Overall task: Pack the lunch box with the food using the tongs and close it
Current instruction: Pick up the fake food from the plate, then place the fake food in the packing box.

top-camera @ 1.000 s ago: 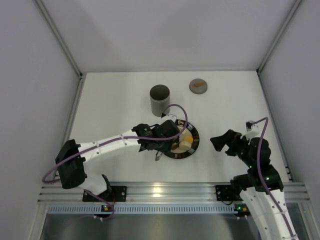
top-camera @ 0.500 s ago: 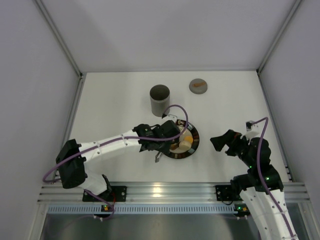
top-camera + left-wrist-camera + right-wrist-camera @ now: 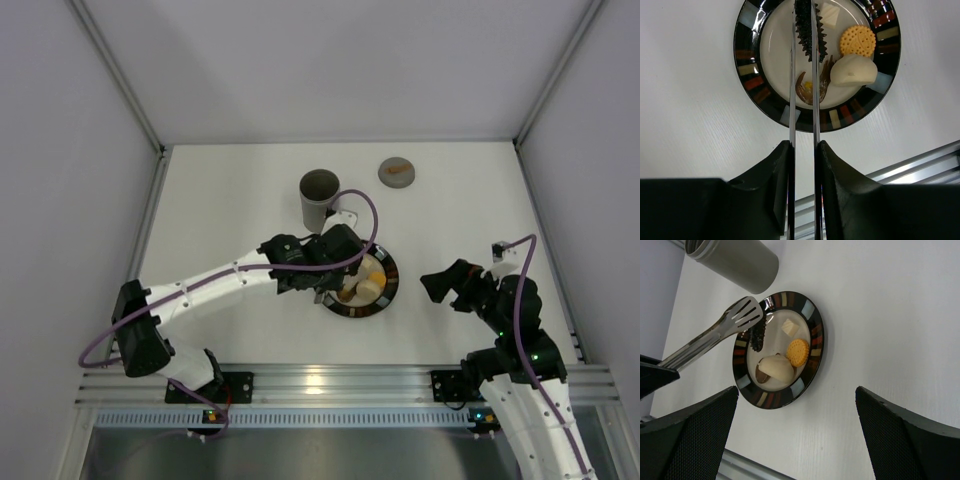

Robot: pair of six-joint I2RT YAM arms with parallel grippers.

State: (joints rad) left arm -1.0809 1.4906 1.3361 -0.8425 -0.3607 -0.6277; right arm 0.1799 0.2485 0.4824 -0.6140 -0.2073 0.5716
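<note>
My left gripper point(image 3: 804, 167) is shut on the silver tongs point(image 3: 792, 100), whose two arms run nearly parallel out over the dark striped plate point(image 3: 756, 75). A black spiky piece point(image 3: 820, 42) lies under the tong arms; whether it is pinched I cannot tell. Other food on the plate: a round orange biscuit point(image 3: 857, 41), a cream dumpling point(image 3: 854, 70), a pale cube point(image 3: 829, 12) and a brown piece point(image 3: 812, 89). The grey lunch box point(image 3: 320, 198) stands upright and open just beyond the plate point(image 3: 385, 290). My right gripper point(image 3: 445, 285) hangs open right of the plate, holding nothing.
The flat grey lid point(image 3: 397, 172) with an orange mark lies at the back, right of the lunch box. White walls enclose the table on three sides. An aluminium rail point(image 3: 340, 380) runs along the near edge.
My left gripper has closed on the tongs and moved up and away from the near edge, toward the lunch box, carrying the tongs over the plate. The right arm has not moved.
</note>
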